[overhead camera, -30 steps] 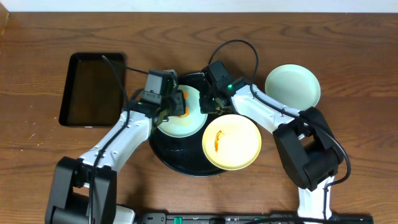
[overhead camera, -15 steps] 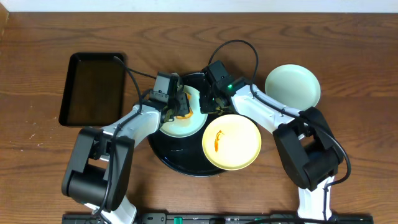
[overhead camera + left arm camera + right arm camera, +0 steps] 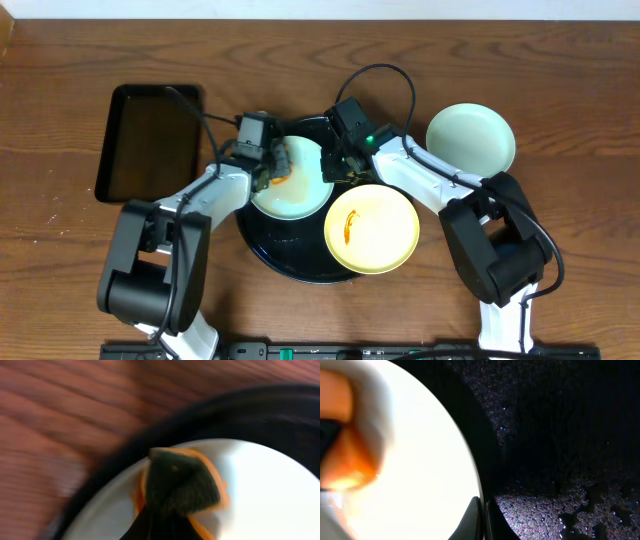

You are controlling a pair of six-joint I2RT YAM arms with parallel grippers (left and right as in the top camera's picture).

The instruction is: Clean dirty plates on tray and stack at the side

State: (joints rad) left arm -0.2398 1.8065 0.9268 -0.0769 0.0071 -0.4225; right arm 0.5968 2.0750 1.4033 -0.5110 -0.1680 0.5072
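Black rectangular tray point(image 3: 150, 143) at far left, well apart from the work. Next, left gripper point(image 3: 273, 166), clenched on a dark and orange sponge point(image 3: 180, 482), pressing it onto the left edge of the mint plate point(image 3: 300, 195) on the round tray point(image 3: 265, 240). Looks like mid-wipe; unwiped surface lies to that gripper's right. Right gripper point(image 3: 337, 168) at the opposite rim; cannot tell whether gripping. Smeared yellow plate point(image 3: 372, 227) nearer the right arm. Second mint plate point(image 3: 470, 138) off-tray, far right.
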